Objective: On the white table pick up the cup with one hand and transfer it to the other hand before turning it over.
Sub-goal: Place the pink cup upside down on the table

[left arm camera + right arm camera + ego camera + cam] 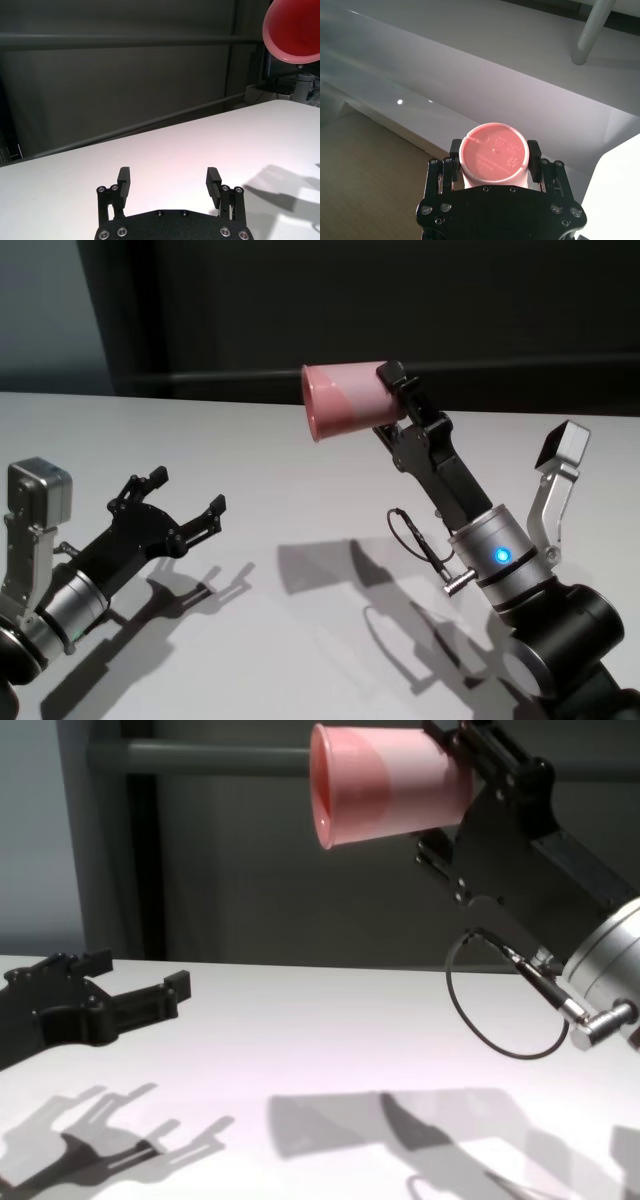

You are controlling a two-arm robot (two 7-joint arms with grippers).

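Dark wall panels rise behind the plain white matte worktop (300, 470), which carries only shadows. Well above it, the right end effector (400, 400) on its silver wrist is clenched on the base of the small pink plastic tumbler (345, 400). That cup lies on its side in the air, long axis roughly level, rim pointing toward the robot's left. The left end effector (185, 502) hovers low over the worktop, fingers spread and empty, below and well apart from the rim. The inside of the cup can be seen.
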